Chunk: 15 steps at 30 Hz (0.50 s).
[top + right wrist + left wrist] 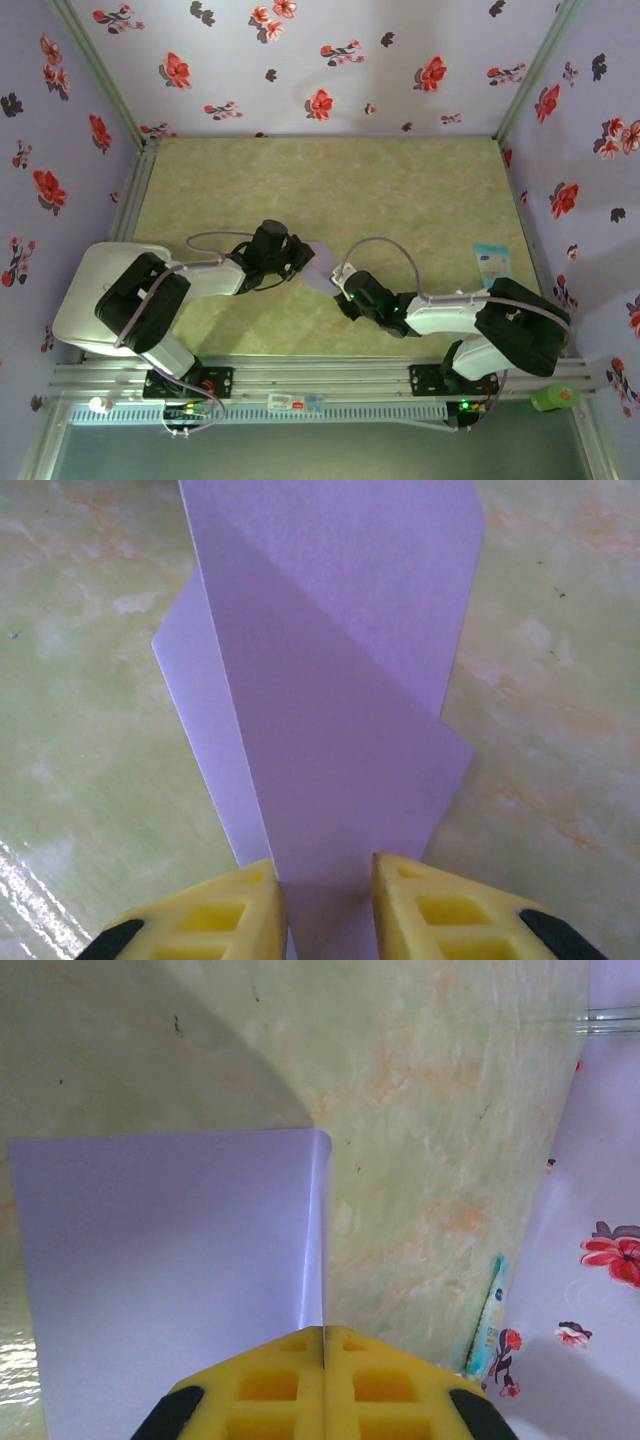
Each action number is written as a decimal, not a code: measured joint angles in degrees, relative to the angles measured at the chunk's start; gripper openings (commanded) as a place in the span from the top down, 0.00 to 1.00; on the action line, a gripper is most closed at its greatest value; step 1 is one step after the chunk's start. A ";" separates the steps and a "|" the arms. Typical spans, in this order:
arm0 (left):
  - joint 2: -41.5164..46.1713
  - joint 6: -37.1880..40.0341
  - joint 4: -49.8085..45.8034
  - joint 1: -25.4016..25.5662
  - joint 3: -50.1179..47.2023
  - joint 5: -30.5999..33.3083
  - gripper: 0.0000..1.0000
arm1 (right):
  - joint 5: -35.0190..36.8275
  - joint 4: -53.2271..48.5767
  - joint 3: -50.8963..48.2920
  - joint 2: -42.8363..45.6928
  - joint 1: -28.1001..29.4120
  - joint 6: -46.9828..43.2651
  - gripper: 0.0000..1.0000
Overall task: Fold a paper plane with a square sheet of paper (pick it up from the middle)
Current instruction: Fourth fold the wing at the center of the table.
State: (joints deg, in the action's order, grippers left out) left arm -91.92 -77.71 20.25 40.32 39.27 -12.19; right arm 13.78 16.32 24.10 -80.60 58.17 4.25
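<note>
Only one lavender sheet (320, 272) here, partly folded with a diagonal crease, around the middle of the table (400, 190). Two sets of yellow fingers on it. Left fingers (270, 1390), coming in from the sheet's left, clenched tight on its folded edge. Right fingers (220, 910), on the sheet's right, parted and released, the paper's end just sitting loose in the gap. Also one small light-blue card (491, 262) well to the right of the sheet, near the wall.

Right pincer (325, 878) parted, folded lavender sheet (340, 710) between yellow fingers (215, 912), green table (70, 740) beneath
</note>
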 measured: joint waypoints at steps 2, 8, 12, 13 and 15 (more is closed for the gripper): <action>0.00 0.00 0.20 0.00 0.00 -0.07 0.96 | 0.46 0.02 0.00 -0.09 0.20 -0.22 0.73; 0.00 0.00 0.37 0.00 0.00 -0.07 0.96 | 1.49 0.26 0.00 -0.09 0.37 -0.28 0.77; 0.00 0.00 0.52 0.00 0.00 -0.07 0.96 | 1.77 0.28 0.00 -0.09 0.39 -0.31 0.82; 0.00 0.00 0.61 0.00 0.00 -0.07 0.95 | 1.81 0.26 0.00 -0.09 0.39 -0.33 0.83; 0.00 0.00 0.76 0.00 0.00 -0.07 0.95 | 1.92 0.28 0.00 -0.09 0.39 -0.31 0.85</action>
State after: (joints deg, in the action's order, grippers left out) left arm -91.92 -77.71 21.02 40.32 39.27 -12.25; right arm 15.70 16.60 24.10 -80.68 58.57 3.95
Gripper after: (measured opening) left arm 0.055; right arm 0.170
